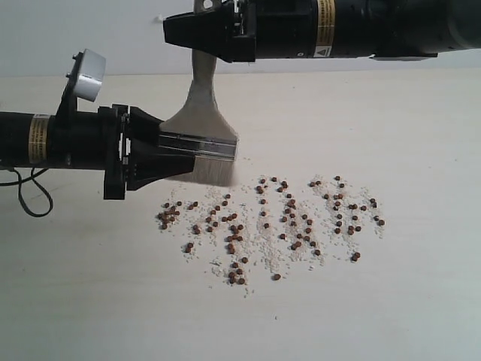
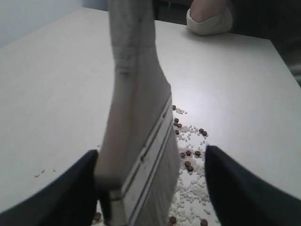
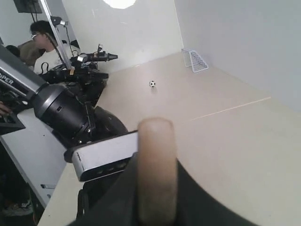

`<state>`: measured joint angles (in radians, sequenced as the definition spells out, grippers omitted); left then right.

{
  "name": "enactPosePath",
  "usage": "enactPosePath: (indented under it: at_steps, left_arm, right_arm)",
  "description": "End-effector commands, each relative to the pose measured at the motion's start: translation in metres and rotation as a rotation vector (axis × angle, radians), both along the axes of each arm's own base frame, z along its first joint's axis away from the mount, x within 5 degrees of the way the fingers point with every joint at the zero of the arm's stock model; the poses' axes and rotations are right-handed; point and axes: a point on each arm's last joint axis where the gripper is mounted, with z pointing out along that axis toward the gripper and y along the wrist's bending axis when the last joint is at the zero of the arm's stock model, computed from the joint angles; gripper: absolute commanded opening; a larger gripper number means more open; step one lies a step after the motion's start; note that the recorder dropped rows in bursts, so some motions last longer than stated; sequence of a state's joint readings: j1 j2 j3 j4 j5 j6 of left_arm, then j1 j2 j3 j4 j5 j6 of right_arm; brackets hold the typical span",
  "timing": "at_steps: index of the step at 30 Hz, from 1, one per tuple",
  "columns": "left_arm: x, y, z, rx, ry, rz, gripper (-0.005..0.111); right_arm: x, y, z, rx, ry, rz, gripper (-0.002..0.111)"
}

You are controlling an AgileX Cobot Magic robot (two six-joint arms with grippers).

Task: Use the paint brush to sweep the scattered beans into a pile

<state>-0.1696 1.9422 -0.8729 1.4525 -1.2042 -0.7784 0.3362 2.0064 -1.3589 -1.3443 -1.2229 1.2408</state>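
- The paint brush (image 1: 201, 113) is standing upright over the pale table (image 1: 421, 301), with its wooden handle (image 1: 203, 83) pointing up and its cream bristles (image 1: 214, 173) pointing down. The bristle tips are not touching the surface.
- The right gripper (image 1: 188, 31) is reaching in from the upper right and clamping the top of the handle. In the right wrist view its dark fingers (image 3: 113, 202) are pressing against both sides of the handle's rounded end (image 3: 156, 160).
- The left gripper (image 1: 169, 150) is extending level from the left, with its jaws spread around the silver ferrule (image 1: 199, 144).
- In the left wrist view, one finger (image 2: 70, 193) is sitting right against the ferrule's edge while the other (image 2: 235, 188) is standing clear of the brush, so this gripper is not squeezing anything.
- The beans (image 1: 233, 229) are lying loose in a broad band across the table, mixed with whitish crumbs (image 1: 259, 252) and not heaped together.
- The band is running from just below the bristles out to the right, and its nearest beans are lying below the bristle edge.
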Motion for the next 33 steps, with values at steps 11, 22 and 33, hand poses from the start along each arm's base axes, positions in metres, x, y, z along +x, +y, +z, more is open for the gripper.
enactPosePath:
  at_steps: [11, 22, 33]
  left_arm:
    - [-0.002, 0.034, 0.034, 0.001, 0.193, 0.083, 0.057]
    - [-0.041, 0.039, 0.076, -0.081, 0.275, 0.165, 0.0]
    - [-0.133, 0.064, 0.089, -0.239, 0.157, 0.604, 0.0]
  right_arm:
    - [-0.006, -0.028, 0.061, -0.284, 0.008, -0.381, 0.0]
    - [-0.062, -0.084, 0.048, -0.269, 0.183, -0.85, 0.0]
    - [-0.136, -0.115, 0.05, -0.043, 0.086, -0.939, 0.0]
